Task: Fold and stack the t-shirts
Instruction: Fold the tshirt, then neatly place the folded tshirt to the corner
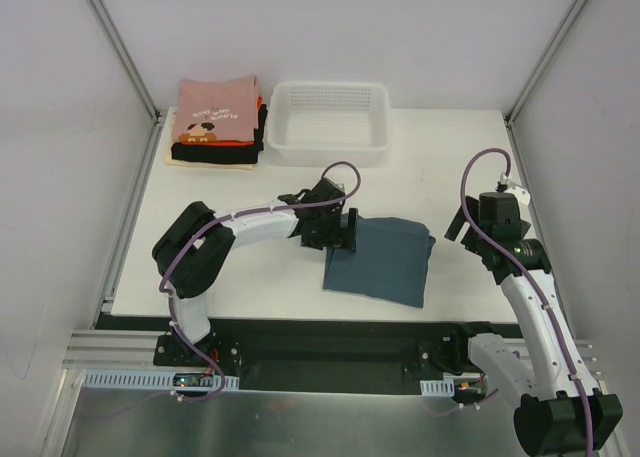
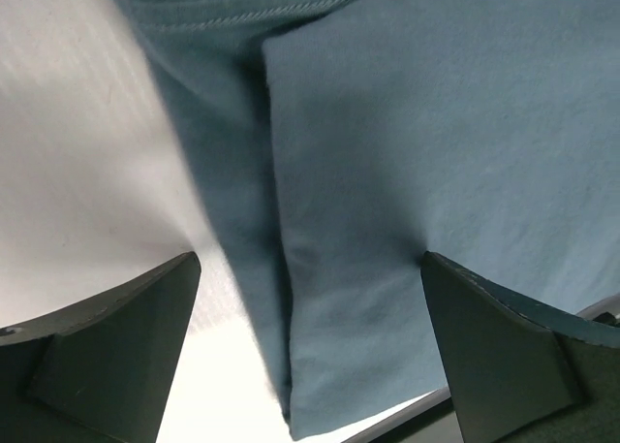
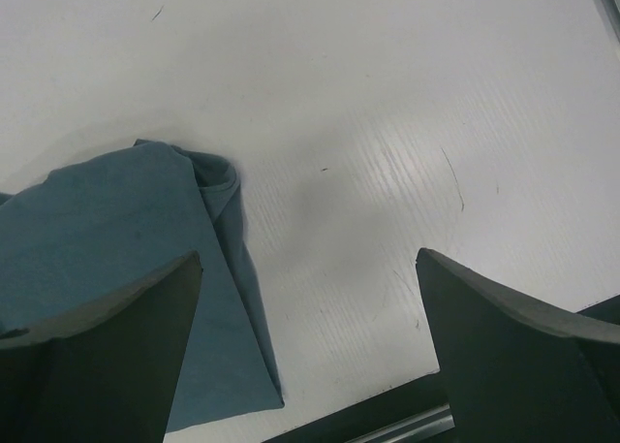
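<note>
Two grippers: left gripper (image 2: 308,261) and right gripper (image 3: 308,259) both wide, empty.
Blue-grey t-shirt (image 1: 385,262): folded on worktop (image 1: 250,277), under left gripper, perhaps touching.
Stack (image 1: 215,127): folded t-shirts beside basket (image 1: 330,122).

A fixed camera looks steeply down from above the near edge over the whole white tabletop (image 1: 280,277), while both wrist cameras look closely past their own jaws at the folded slate-blue cloth t-shirt (image 1: 385,262) that all three views share.

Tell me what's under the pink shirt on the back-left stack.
Only edges show: orange-red shirt, black shirt, cream shirt lowest. The pink shirt covers the rest.
</note>
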Robot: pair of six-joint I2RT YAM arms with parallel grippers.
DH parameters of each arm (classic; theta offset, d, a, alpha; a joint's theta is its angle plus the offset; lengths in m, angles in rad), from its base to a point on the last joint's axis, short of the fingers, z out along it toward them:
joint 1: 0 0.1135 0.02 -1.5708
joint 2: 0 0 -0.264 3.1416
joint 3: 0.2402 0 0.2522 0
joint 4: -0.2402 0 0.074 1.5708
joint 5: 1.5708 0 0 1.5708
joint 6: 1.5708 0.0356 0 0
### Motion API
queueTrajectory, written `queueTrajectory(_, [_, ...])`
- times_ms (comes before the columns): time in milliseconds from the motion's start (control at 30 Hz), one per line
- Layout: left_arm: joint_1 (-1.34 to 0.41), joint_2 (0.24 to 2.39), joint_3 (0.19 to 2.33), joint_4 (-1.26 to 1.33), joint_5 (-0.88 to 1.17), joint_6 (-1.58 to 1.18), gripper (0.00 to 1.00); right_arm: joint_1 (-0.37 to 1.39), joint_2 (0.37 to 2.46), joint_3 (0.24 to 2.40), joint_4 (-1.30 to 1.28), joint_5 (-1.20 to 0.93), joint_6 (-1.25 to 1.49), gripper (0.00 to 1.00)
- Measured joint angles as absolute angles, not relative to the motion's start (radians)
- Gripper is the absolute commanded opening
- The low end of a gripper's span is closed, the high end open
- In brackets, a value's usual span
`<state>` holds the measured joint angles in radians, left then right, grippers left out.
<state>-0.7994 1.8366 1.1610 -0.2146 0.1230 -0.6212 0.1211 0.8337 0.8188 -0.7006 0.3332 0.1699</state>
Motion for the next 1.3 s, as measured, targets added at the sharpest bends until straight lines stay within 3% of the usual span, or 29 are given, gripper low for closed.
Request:
queueTrajectory(200, [-0.826, 1.869, 1.197, -0.203, 0.121, -0.641, 0.9, 0.121, 0.854, 0.819, -0.701, 0.331, 0.166, 0.97])
queueTrajectory(533, [-0.901, 1.91, 1.244, -0.228, -0.032, -0.691, 0.67, 0.121, 0.854, 0.819, -0.701, 0.332, 0.164, 0.97])
queueTrajectory(667, [-0.908, 1.936, 1.271, -0.254, -0.081, -0.717, 0.27, 0.121, 0.854, 0.819, -0.701, 0.332, 0.163, 0.97])
queueTrajectory(833, [-0.915, 1.968, 1.323, -0.3, -0.123, -0.734, 0.0, 0.121, 0.854, 0.819, -0.7, 0.332, 0.163, 0.97])
queueTrajectory(1033, [-0.931, 1.963, 1.334, -0.359, -0.242, -0.735, 0.0, 0.121, 0.854, 0.819, -0.7, 0.333, 0.157, 0.97])
queueTrajectory(1300, [-0.894, 1.865, 1.234, -0.564, -0.562, -0.692, 0.0, 0.121, 0.856, 0.819, -0.701, 0.331, 0.148, 0.97])
